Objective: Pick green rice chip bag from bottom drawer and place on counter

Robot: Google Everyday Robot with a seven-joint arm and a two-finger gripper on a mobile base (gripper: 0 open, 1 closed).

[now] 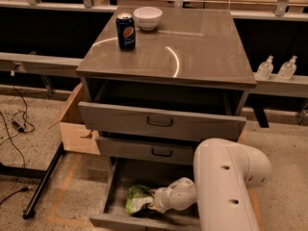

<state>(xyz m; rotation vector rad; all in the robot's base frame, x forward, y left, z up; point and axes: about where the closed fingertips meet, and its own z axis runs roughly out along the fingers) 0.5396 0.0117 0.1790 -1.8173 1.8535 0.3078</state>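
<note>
At floor level, bottom drawer point(144, 174), standing open: green rice chip bag point(137, 198), crumpled, held just above the left of the floor. Hand point(153, 202): low inside the drawer, touching the bag's right end, kept low, I judge, to clear the two handled drawers point(161, 121) above. It is closed on the bag. White arm point(226, 186): hides the drawer's right half from me. Tabletop point(202, 47): cola can point(125, 31) and white bowl point(147, 18) rear left, the front my likely set-down spot.
</note>
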